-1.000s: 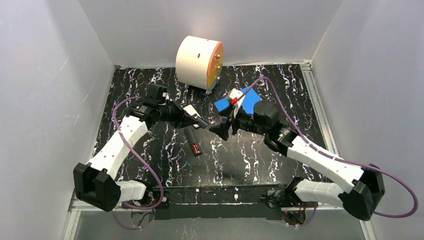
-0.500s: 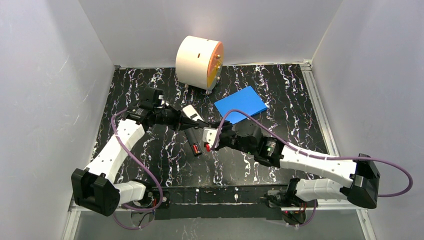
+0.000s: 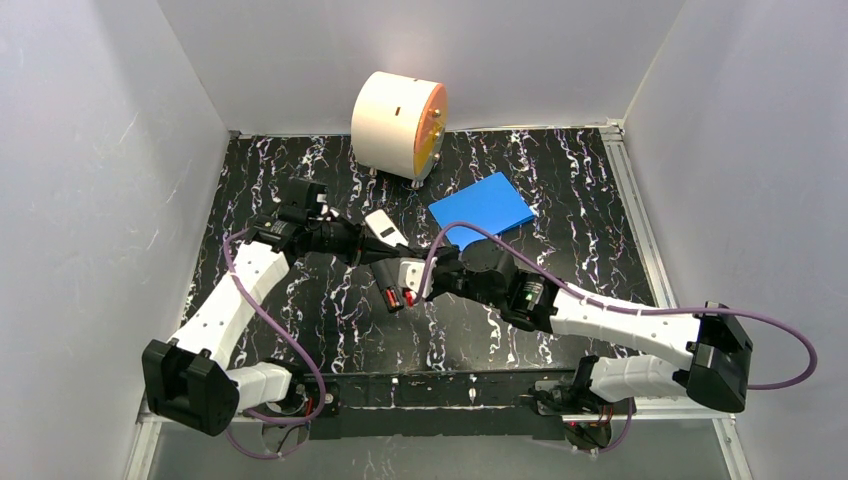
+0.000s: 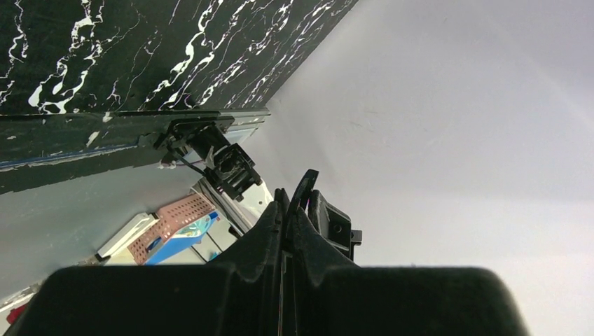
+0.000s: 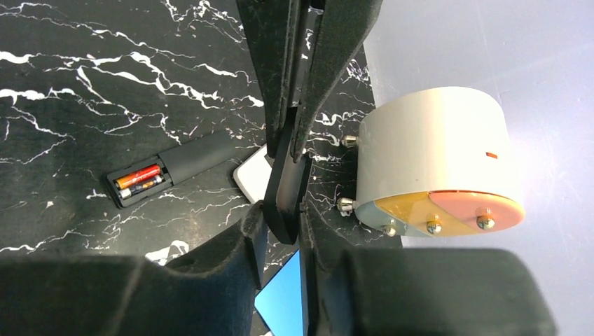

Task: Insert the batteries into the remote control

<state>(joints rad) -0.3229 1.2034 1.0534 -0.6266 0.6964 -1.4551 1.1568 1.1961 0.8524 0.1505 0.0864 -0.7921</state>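
The black remote control (image 5: 189,157) lies on the marble table with its compartment uncovered; an orange-red battery (image 5: 138,173) and a dark battery (image 5: 143,185) lie side by side inside it. From above, its red end (image 3: 388,297) shows below the grippers. My left gripper (image 3: 368,250) (image 4: 288,203) is shut on a thin black battery cover (image 4: 305,185) (image 5: 284,189), held above the table. My right gripper (image 3: 392,268) (image 5: 280,217) meets it from the right, its jaws pressed on the cover's free end. The left gripper's fingers (image 5: 270,56) reach in from the top of the right wrist view.
A white remote (image 3: 382,225) (image 5: 251,175) lies just behind the black one. A blue flat block (image 3: 483,205) (image 5: 284,301) rests at the back right. A white drum with an orange face (image 3: 398,125) (image 5: 434,154) stands at the back wall.
My right arm moved slightly left and down beside the left gripper, and its jaws narrowed onto the cover. The left gripper shifted slightly, still holding the cover.
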